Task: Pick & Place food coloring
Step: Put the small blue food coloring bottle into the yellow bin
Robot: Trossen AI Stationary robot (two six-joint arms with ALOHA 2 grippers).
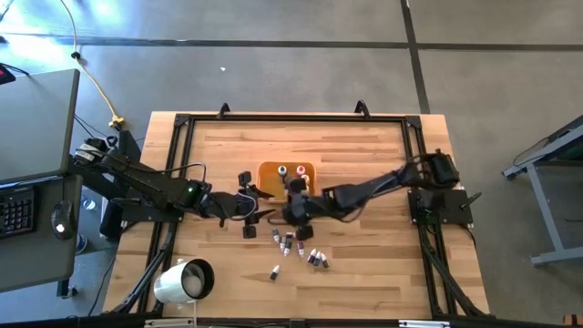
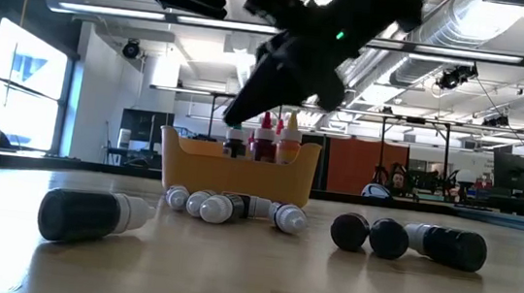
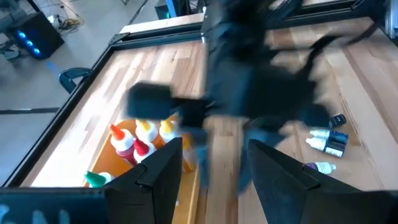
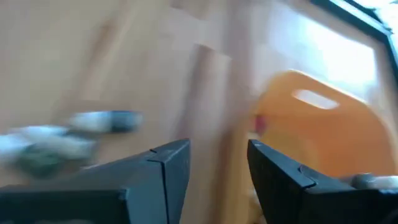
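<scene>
Right gripper (image 1: 296,202) is over the front edge of the orange tray (image 1: 270,171) near table centre, raised off the wood; in the low view it hangs dark above the tray (image 2: 240,169). Jaws are parted with nothing between them, per the right wrist view: fingers (image 4: 163,163) apart, bare wood and the tray rim (image 4: 323,106) showing through the gap. Left gripper (image 1: 248,211) sits just left of the tray, close to the right gripper, jaws also spread and empty; its fingers (image 3: 163,167) frame the tray corner and the other arm. Food coloring is split two ways. Some bottles stand upright in the tray (image 3: 180,155): red, yellow and green ones (image 3: 134,140) in the left wrist view, pale caps (image 1: 291,170) from above, red and yellow tips (image 2: 265,135) over the rim in the low view. The rest lie on their sides on the table in front of the tray: a loose cluster (image 1: 296,246) from above, one more (image 1: 274,271) a bit nearer the front edge. Low view shows a dark bottle (image 2: 89,214) lying alone at left, a row of pale-capped ones (image 2: 231,207) just before the tray, dark ones (image 2: 408,240) at right. A white hollow cylinder lies near the front-left corner.
</scene>
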